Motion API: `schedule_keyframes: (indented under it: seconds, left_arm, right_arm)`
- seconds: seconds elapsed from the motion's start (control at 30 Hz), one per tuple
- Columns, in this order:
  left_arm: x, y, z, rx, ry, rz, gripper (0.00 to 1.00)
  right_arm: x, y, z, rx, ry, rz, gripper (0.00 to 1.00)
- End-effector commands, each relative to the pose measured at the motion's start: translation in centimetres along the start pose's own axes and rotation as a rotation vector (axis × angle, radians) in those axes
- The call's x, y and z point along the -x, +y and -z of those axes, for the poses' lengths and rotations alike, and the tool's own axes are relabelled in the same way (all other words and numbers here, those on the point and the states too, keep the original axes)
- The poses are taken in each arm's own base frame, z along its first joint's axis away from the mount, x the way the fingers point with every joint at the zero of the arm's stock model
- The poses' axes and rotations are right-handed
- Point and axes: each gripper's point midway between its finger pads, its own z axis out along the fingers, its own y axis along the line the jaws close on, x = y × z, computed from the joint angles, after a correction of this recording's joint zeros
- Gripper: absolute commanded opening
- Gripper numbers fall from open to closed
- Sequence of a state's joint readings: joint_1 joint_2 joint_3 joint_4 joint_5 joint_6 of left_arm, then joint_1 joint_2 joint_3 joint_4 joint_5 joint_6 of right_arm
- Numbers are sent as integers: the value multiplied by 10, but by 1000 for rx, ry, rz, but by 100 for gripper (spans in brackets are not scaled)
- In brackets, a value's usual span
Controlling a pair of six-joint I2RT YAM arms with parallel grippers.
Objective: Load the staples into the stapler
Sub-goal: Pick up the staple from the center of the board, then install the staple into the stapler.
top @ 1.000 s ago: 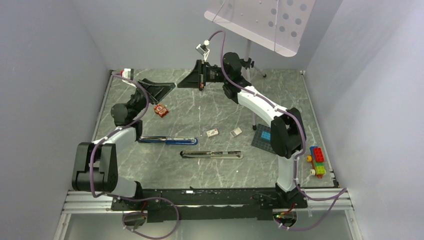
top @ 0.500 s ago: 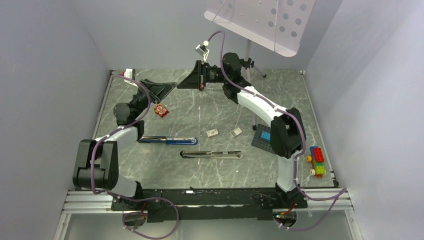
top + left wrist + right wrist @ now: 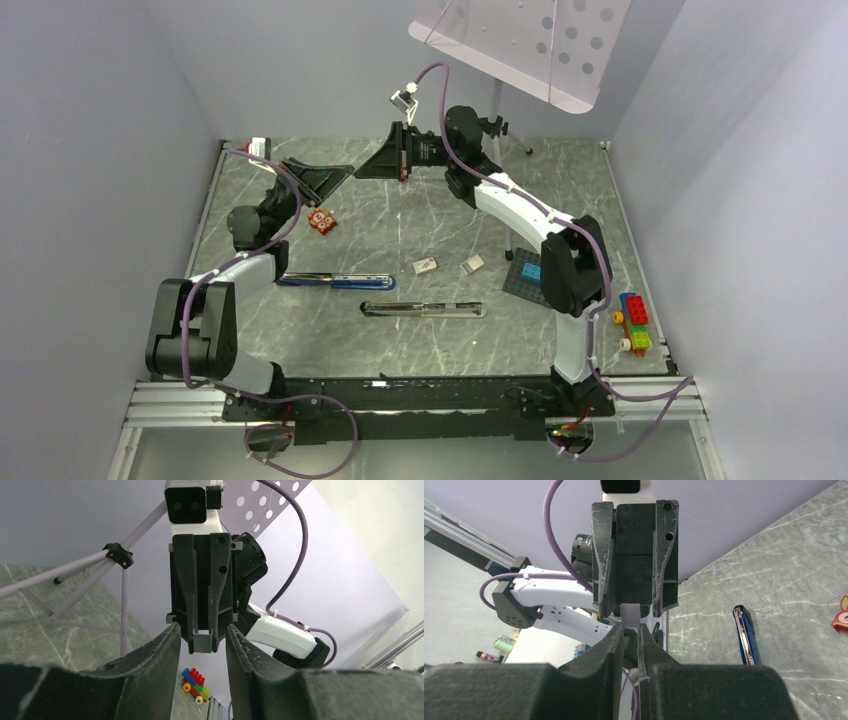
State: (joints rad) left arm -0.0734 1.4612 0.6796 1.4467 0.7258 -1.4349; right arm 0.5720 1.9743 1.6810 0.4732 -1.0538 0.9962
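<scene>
Both grippers meet tip to tip in the air above the table's far side. My right gripper [image 3: 630,630] [image 3: 362,170] is shut on the staples [image 3: 630,616], a small silver-grey block that sticks out past its fingertips. My left gripper [image 3: 202,635] [image 3: 340,172] faces it, jaws standing either side of the staples [image 3: 204,642] with a narrow gap on each side. A blue stapler [image 3: 335,282] [image 3: 744,641] lies opened flat on the table, and a dark silver stapler [image 3: 423,309] lies opened flat nearer the front.
A red toy piece [image 3: 321,220] lies below the left gripper. Two small boxes [image 3: 426,265] [image 3: 472,264] sit mid-table. A dark baseplate [image 3: 520,285] and toy bricks [image 3: 633,322] are at the right. A tripod stand [image 3: 505,130] rises behind the right arm.
The left arm has barely moved, keeping its gripper tip against the right gripper's tip. The right arm has stayed still with the staples.
</scene>
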Motion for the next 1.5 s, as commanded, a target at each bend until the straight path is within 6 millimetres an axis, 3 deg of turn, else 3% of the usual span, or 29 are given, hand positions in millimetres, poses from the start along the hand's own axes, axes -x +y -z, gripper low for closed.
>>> schedule_keyframes:
  seconds: [0.0, 0.43, 0.53, 0.63, 0.7, 0.9, 0.97, 1.07, 1.13, 1.17, 1.23, 1.33, 1.47]
  left_arm:
    - [4, -21, -6, -70, 3, -55, 42]
    - [4, -21, -7, -88, 6, -37, 20]
    - [5, -23, -7, -90, 5, -40, 20]
    - [5, -25, -6, -90, 9, -44, 20]
    - [7, -24, -3, -80, 13, -46, 20]
    - [6, -18, 23, 20, 64, -48, 20]
    - [-1, -17, 33, 74, 123, -78, 20]
    - [-25, -2, 49, 211, 278, -89, 20]
    - [-38, 9, 65, 325, 382, -123, 21]
    - [-53, 18, 83, 432, 460, -78, 22]
    - [-63, 20, 101, 528, 575, -118, 22]
    - [-79, 21, 117, 597, 733, -149, 22]
    - [-103, 23, 118, 573, 946, -221, 22]
  right_arm:
    - [12, 36, 4, 52, -22, 84, 16]
    - [12, 35, 4, 48, -23, 87, 18]
    - [13, 36, 4, 51, -23, 93, 26]
    - [14, 34, 6, 44, -28, 96, 47]
    - [15, 32, 9, 36, -32, 103, 54]
    - [16, 6, 32, -62, -32, 140, 56]
    - [17, -10, 44, -128, -32, 187, 57]
    - [20, -38, 65, -244, -21, 296, 57]
    - [18, -57, 81, -295, -13, 289, 57]
    - [17, -66, 89, -319, -12, 286, 57]
    - [14, -80, 103, -361, -3, 297, 57]
    - [1, -90, 114, -405, 34, 318, 57]
    - [-18, -94, 120, -417, 68, 308, 57]
